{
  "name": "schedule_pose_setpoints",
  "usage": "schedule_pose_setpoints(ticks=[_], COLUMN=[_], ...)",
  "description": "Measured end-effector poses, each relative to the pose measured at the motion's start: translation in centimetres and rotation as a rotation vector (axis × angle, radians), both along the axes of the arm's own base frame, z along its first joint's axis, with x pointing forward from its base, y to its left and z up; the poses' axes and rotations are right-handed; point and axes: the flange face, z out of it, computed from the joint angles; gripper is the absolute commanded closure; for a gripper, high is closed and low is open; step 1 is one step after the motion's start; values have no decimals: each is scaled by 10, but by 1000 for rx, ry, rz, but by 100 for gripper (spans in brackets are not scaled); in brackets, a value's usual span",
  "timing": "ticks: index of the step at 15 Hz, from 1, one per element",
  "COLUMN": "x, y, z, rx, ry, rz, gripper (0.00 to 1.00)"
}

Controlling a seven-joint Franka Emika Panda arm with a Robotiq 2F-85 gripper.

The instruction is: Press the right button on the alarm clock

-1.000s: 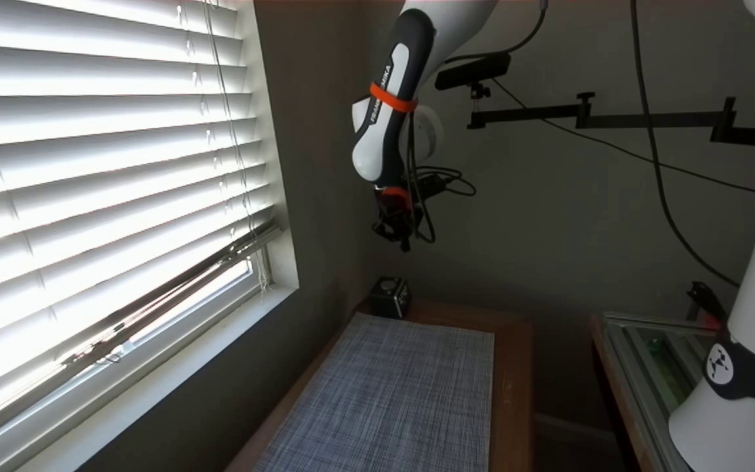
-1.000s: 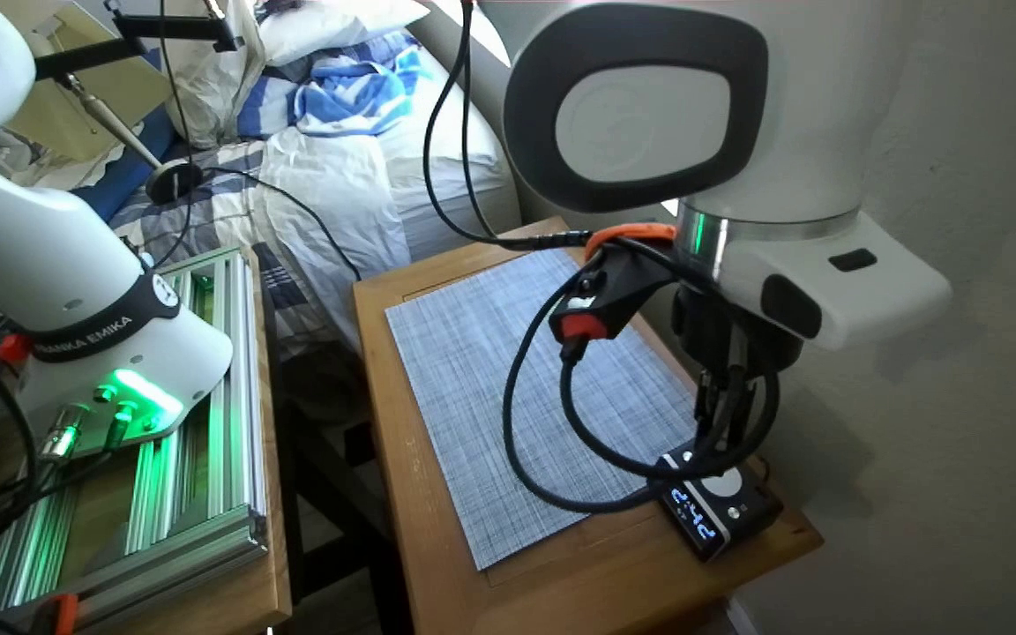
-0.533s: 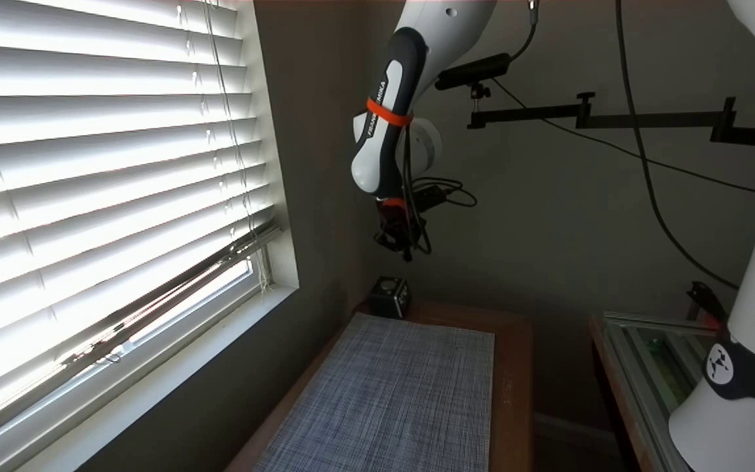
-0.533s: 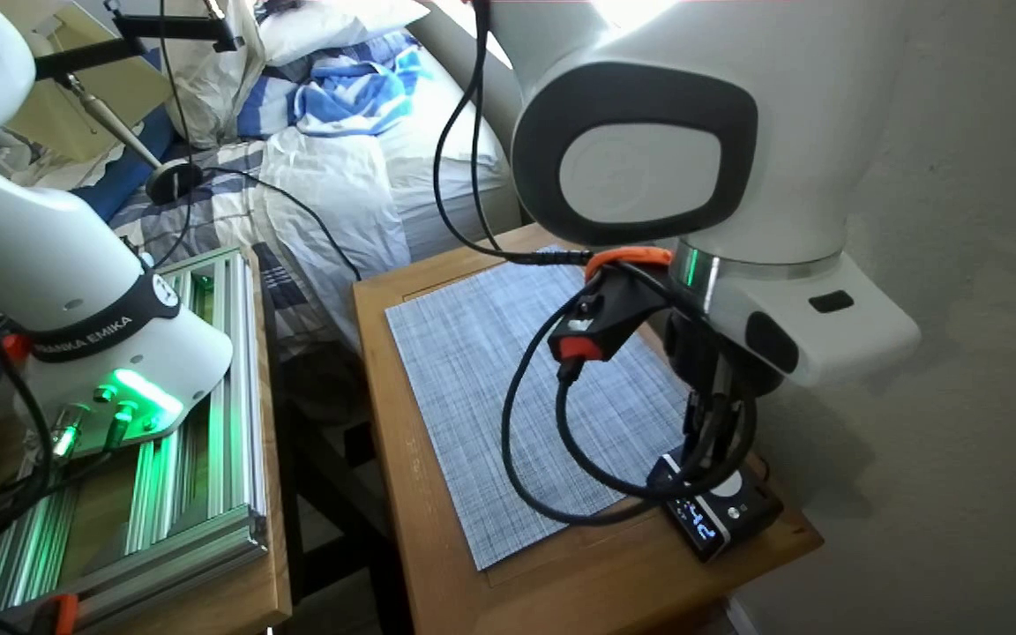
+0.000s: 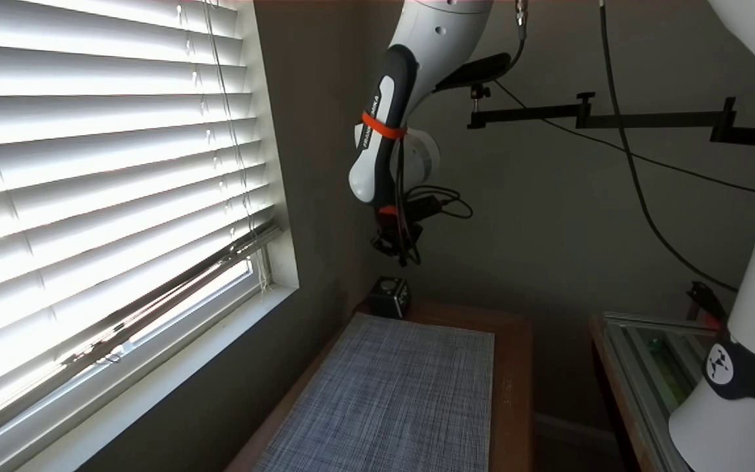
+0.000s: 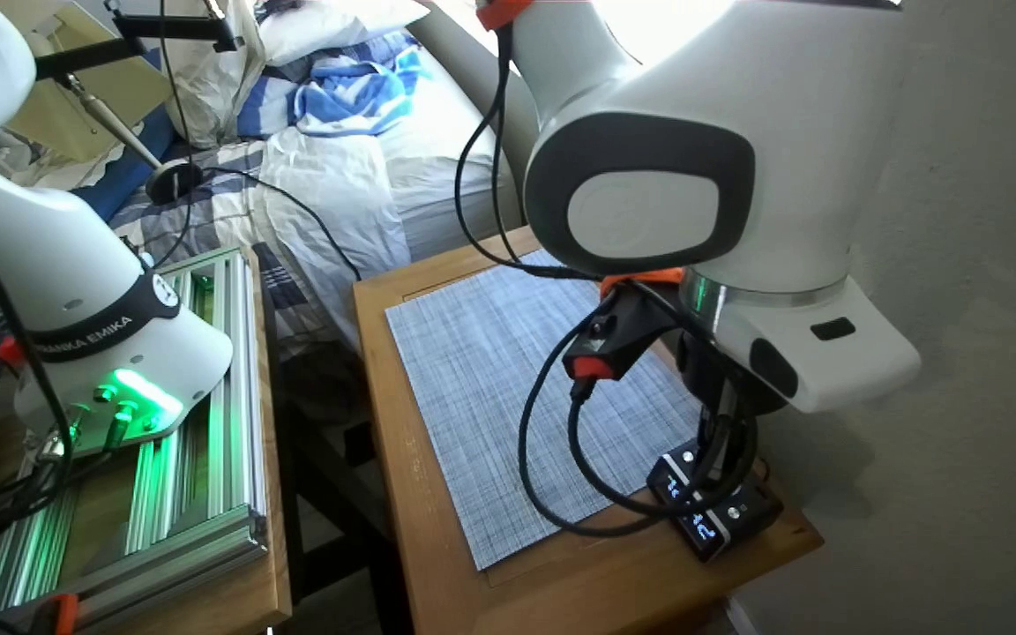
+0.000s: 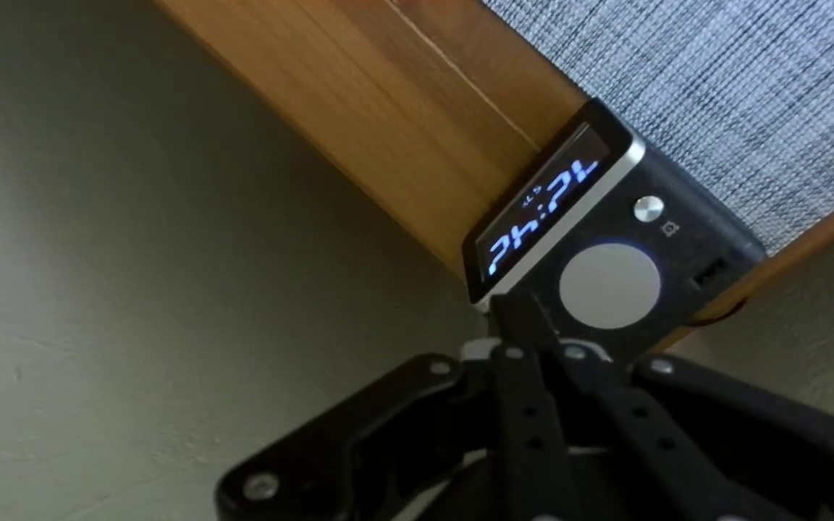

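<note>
Nearest in the wrist view is the Robotiq gripper, fingertips drawn together, with nothing visible in their grip; in an exterior view a gap parts it from the alarm clock, so the press is not yet made. A black cable loop hangs near it and could drag on the clock if the gripper sinks low. Below, the clock stands on the wooden table, just beside the grey woven mat. Judged from its display, the right button is probably the one away from the mat; the gripper covers most or all of that spot in the wrist view, so a slight misaim could hit the large round disc. The table's edge is near too: a hard or off-centre push might tip or slide the clock off.
</note>
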Motion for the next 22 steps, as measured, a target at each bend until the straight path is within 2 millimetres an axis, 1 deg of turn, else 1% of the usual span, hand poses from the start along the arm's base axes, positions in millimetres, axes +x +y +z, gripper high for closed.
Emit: schedule_pose_setpoints(ticks=[7,15,22], x=[5,12,13], y=[-12,-17,-24], z=[-13,-23,-30], rx=[-14,-3,3], ry=[-46,-72,-81], rz=[-36,-66,-90], gripper=[100,100,100])
